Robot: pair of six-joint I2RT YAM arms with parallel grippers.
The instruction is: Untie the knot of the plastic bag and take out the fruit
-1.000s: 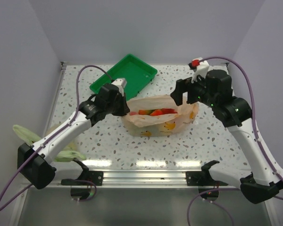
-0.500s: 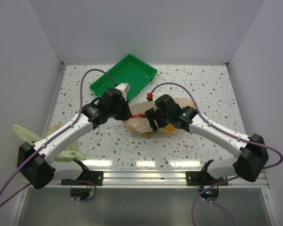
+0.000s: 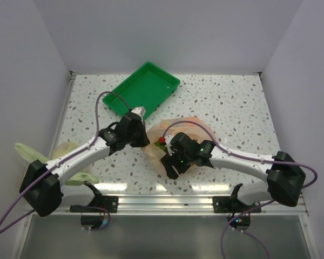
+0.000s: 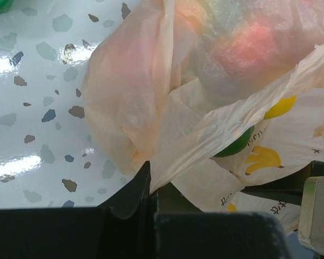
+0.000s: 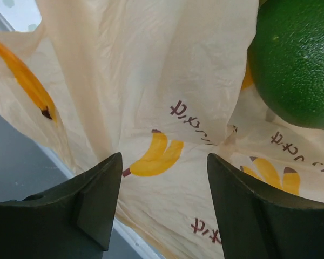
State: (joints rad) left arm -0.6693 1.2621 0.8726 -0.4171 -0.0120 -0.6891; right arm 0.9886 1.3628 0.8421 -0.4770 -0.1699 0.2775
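And the left pincer is clamped tight on a fold of the bag, film bunched in its grip. The right pincer hangs spread wide just over the banana-printed film, gripping nothing. The bag sits mid-surface, toward the near edge. There's fruit inside: a green one shows uncovered, and reddish ones blur behind film.

White speckled table, green tray at back, pale orange plastic bag mid-table, yellow-green bag at left edge
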